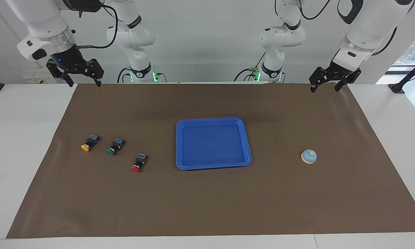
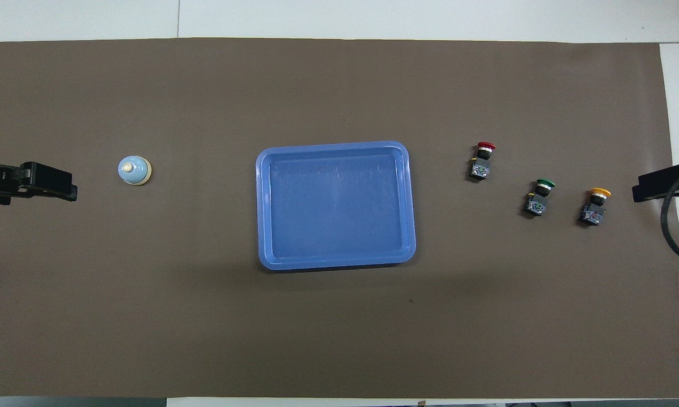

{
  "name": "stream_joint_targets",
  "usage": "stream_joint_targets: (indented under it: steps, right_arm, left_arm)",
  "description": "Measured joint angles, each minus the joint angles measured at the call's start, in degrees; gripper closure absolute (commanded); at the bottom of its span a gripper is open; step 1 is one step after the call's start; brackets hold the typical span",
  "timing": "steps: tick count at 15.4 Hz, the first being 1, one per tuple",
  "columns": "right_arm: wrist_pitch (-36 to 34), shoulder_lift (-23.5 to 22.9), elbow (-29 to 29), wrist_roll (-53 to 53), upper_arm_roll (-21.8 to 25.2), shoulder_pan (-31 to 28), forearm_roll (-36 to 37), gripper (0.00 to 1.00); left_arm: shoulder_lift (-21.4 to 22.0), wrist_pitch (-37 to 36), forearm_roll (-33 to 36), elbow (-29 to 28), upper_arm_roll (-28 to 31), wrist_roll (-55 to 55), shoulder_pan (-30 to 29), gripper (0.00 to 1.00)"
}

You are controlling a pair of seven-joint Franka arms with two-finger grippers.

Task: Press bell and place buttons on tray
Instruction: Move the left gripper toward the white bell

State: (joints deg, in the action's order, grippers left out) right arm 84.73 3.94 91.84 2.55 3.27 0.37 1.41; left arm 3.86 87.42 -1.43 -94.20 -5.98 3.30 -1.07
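From the facing view, nothing is under way yet: the left gripper (image 1: 325,83) hangs over the robots' edge of the brown paper-like mat (image 1: 207,207) at its own end of the bench, fingers spread and holding nothing, and the right gripper (image 1: 82,76) waits likewise over the other corner, also spread and empty. The small light-blue domed bell with cream base and knob (image 1: 309,156) sits toward the left arm's end, so I judge pressing it the first step. It is best done by coming straight down on the knob with fingertips together, since the smooth dome would let an off-centre push slide off. The flat bright-blue plastic tray with rounded corners and raised rim (image 1: 179,145) lies mid-mat, bare.

From overhead, the tray (image 2: 263,226) looks glossy and shallow. Toward the right arm's end lie the three push-button switches on their sides, black blocky bodies nearer the robots: the red-capped button (image 2: 481,160) closest to the tray, then the green-capped button (image 2: 539,196) and the yellow-capped button (image 2: 594,206). The bell (image 2: 134,170) stands upright.
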Motion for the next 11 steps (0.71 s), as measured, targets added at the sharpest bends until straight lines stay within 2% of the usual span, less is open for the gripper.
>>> stream_joint_targets:
  steps: [6, 7, 9, 11]
  right_arm:
    - [0.0, 0.0, 0.0, 0.0, 0.0, 0.0, 0.0, 0.0]
    - [0.0, 0.0, 0.0, 0.0, 0.0, 0.0, 0.0, 0.0]
    - [0.0, 0.0, 0.0, 0.0, 0.0, 0.0, 0.0, 0.0]
    - [0.0, 0.0, 0.0, 0.0, 0.0, 0.0, 0.0, 0.0]
  left_arm:
    - [0.69, -0.15, 0.0, -1.81, -0.02, 0.01, 0.01, 0.0]
    - [1.03, 0.35, 0.0, -2.57, -0.02, 0.01, 0.01, 0.1]
    - [1.46, 2.33, 0.0, -3.41, 0.02, 0.01, 0.0, 0.18]
    - [1.34, 4.83, 0.0, -4.07, 0.07, 0.01, -0.02, 0.33]
